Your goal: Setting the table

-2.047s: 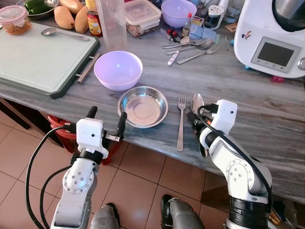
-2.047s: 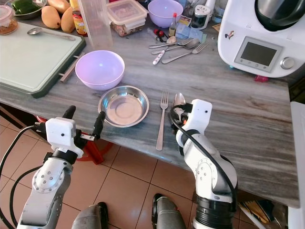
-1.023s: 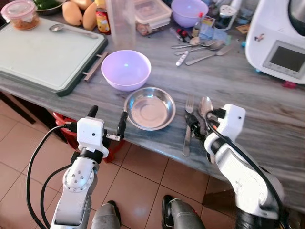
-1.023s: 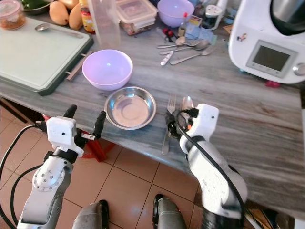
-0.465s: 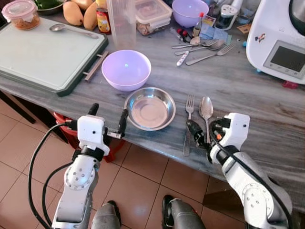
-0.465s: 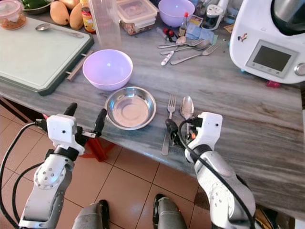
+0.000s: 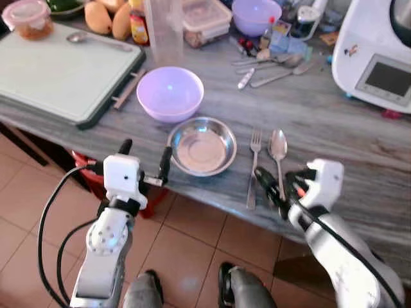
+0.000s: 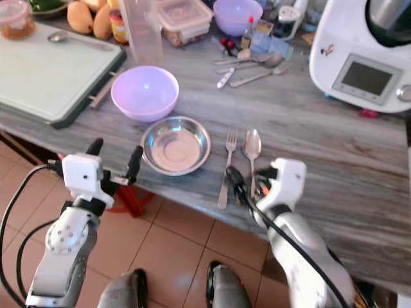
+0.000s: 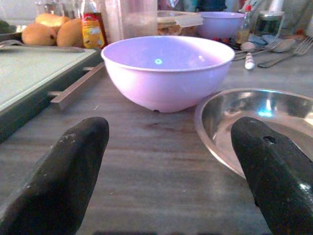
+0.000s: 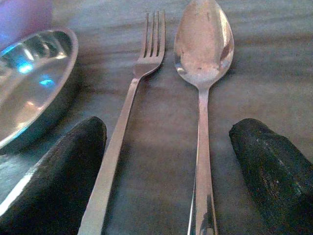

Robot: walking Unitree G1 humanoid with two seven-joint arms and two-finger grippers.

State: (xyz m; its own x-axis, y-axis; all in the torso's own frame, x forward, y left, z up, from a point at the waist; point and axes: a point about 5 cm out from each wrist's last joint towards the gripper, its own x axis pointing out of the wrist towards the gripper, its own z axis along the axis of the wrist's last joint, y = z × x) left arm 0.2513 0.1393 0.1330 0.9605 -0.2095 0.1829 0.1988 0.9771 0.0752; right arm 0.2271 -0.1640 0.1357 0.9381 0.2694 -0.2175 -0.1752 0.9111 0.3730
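Grey tabletop (image 7: 334,122): near its front edge, fork (image 7: 252,168) and spoon (image 7: 278,156) are laid beside the steel bowl (image 7: 201,145). Right pincer (image 7: 278,190) is held wide, empty, astride both handles; either could be knocked off the edge.

**Arm and pincer status**

Left silver arm: raised from below, forearm near upright. The left pincer (image 7: 143,160) sits at the near edge of the grey counter (image 7: 334,122), its two long black fingers (image 9: 63,171) spread wide with nothing between them.

Right silver arm: bent at the elbow, wrist angled toward the robot's left. The right pincer (image 8: 247,183) hovers at the near edge, black fingers (image 10: 274,166) parted, nothing gripped.
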